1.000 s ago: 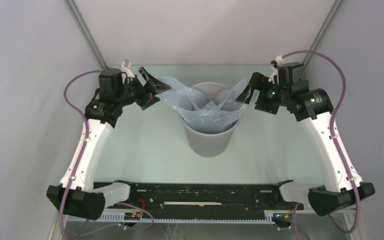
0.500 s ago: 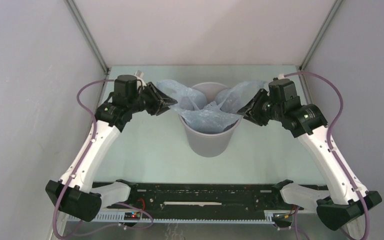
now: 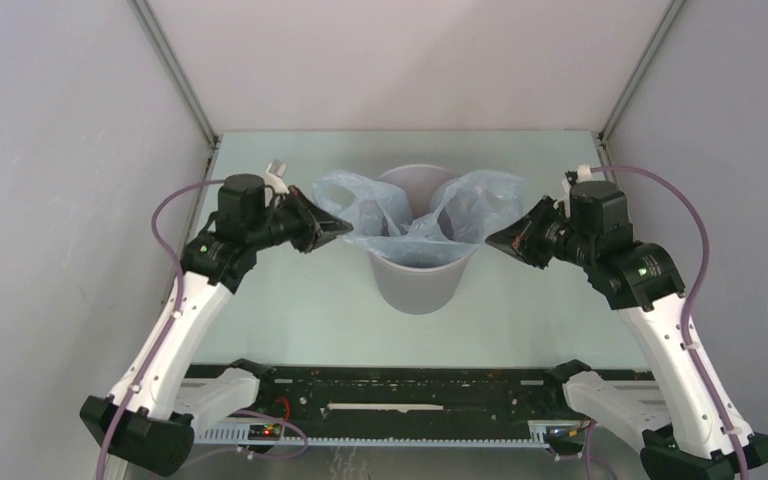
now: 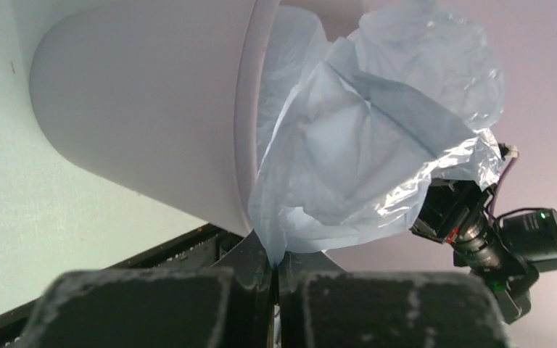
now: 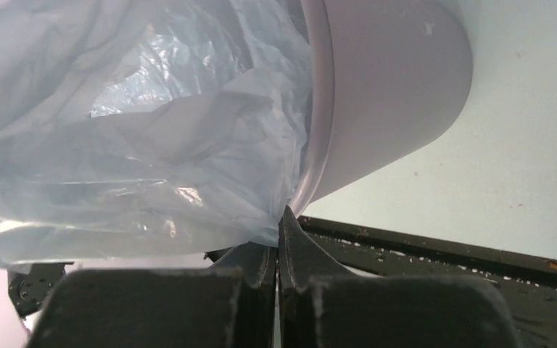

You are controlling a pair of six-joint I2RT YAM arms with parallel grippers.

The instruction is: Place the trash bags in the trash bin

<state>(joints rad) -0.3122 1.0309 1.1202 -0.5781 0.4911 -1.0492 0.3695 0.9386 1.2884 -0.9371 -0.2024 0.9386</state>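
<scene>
The grey round trash bin (image 3: pixel 421 285) stands upright in the middle of the table. The pale blue trash bag (image 3: pixel 415 215) sits in its mouth, and its edges billow out over the rim to both sides. My left gripper (image 3: pixel 345 231) is shut on the bag's left edge (image 4: pixel 290 217) just outside the bin wall (image 4: pixel 145 109). On the other side, my right gripper (image 3: pixel 491 240) is shut on the bag's right edge (image 5: pixel 152 167), close to the bin rim (image 5: pixel 319 145). In both wrist views a fold of the film is pinched between the closed jaws.
The black rail (image 3: pixel 400 390) of the arm bases runs along the near edge. Grey walls with metal corner posts (image 3: pixel 175 70) close in the pale green table (image 3: pixel 300 310) on three sides.
Both grippers have closed on the bag's edges. Both have moved toward the near side.
</scene>
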